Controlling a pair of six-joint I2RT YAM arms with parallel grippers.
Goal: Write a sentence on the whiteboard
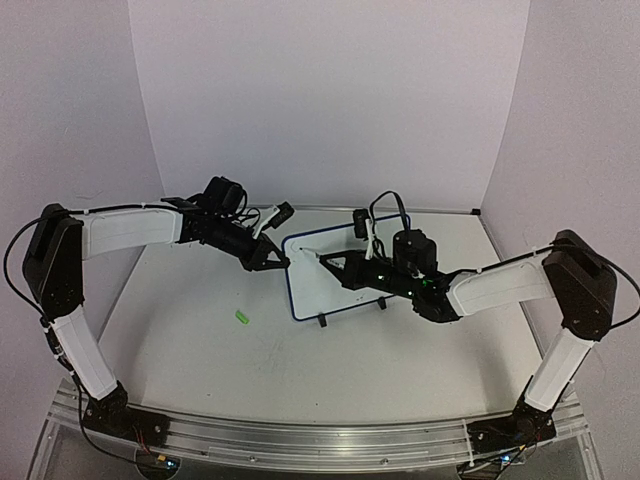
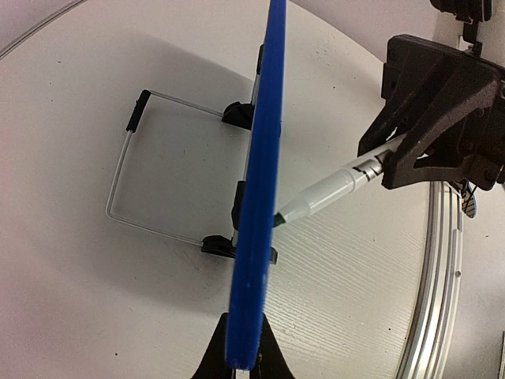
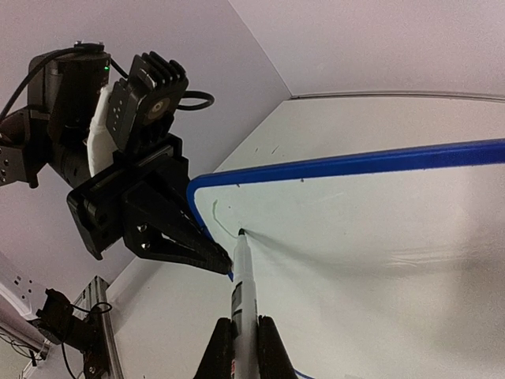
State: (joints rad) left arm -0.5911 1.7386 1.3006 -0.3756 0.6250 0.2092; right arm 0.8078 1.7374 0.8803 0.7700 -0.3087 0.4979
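Observation:
The whiteboard, white with a blue frame and black feet, stands at the table's middle. My left gripper is shut on its left frame edge; the left wrist view shows the frame edge-on between the left gripper's jaws. My right gripper is shut on a white marker. In the right wrist view the marker sits in my right gripper, its tip touching the board near the top left corner. Of the sentence, only a short curved green stroke shows.
A small green marker cap lies on the table left of the board. A wire stand props the board from behind. A metal rail runs along the near edge. Walls close the back and sides.

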